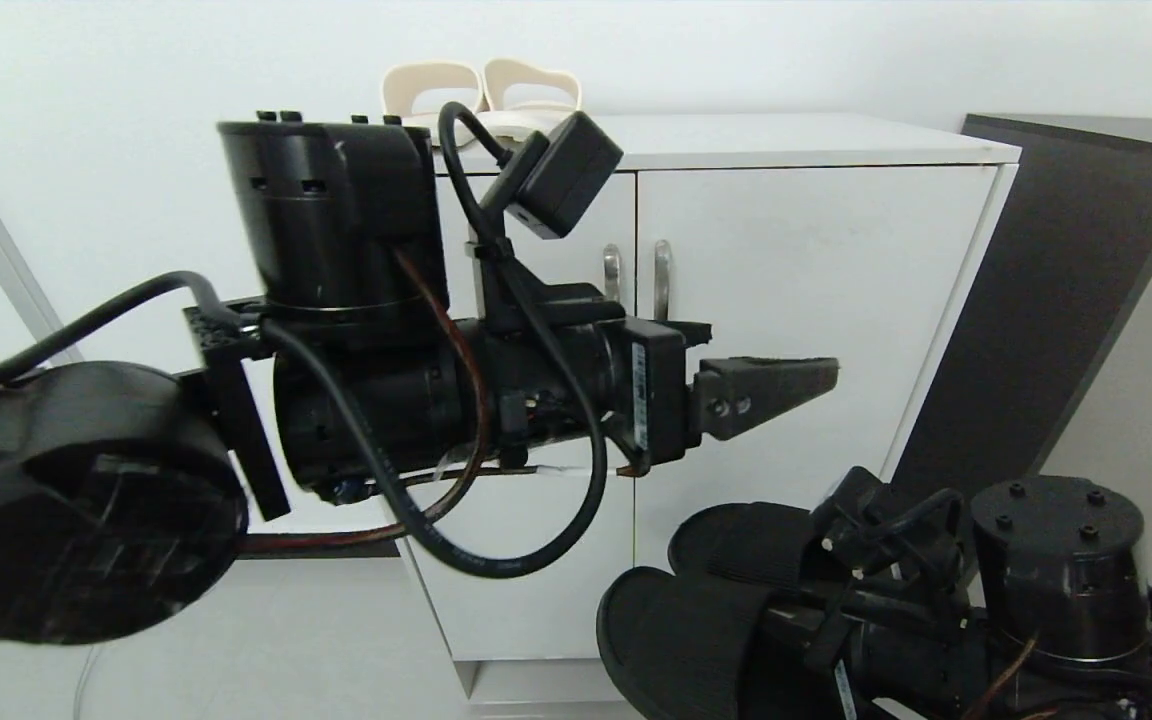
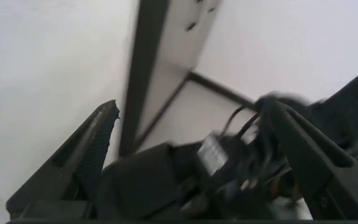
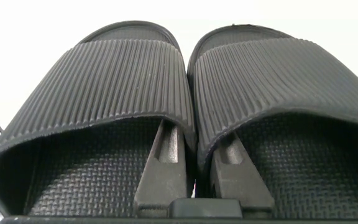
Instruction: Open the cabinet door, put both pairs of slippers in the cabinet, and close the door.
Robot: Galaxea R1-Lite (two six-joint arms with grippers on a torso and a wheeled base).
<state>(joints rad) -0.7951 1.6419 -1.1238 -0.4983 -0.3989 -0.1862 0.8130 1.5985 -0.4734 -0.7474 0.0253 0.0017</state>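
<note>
The white cabinet (image 1: 816, 300) stands with both doors closed, its two metal handles (image 1: 662, 272) side by side at the middle. A cream pair of slippers (image 1: 481, 92) rests on the cabinet top at the back left. My left gripper (image 1: 771, 390) hovers in front of the right door, just below the handles; in the left wrist view this gripper (image 2: 194, 155) is open with nothing between the fingers. The black pair of slippers (image 3: 185, 106) is held low in front of the cabinet (image 1: 706, 590). My right gripper (image 3: 194, 180) has one finger inside each slipper, shut on their adjoining walls.
A dark grey panel (image 1: 1056, 320) leans against the cabinet's right side. A white wall is behind, and pale floor (image 1: 316, 640) lies to the lower left of the cabinet.
</note>
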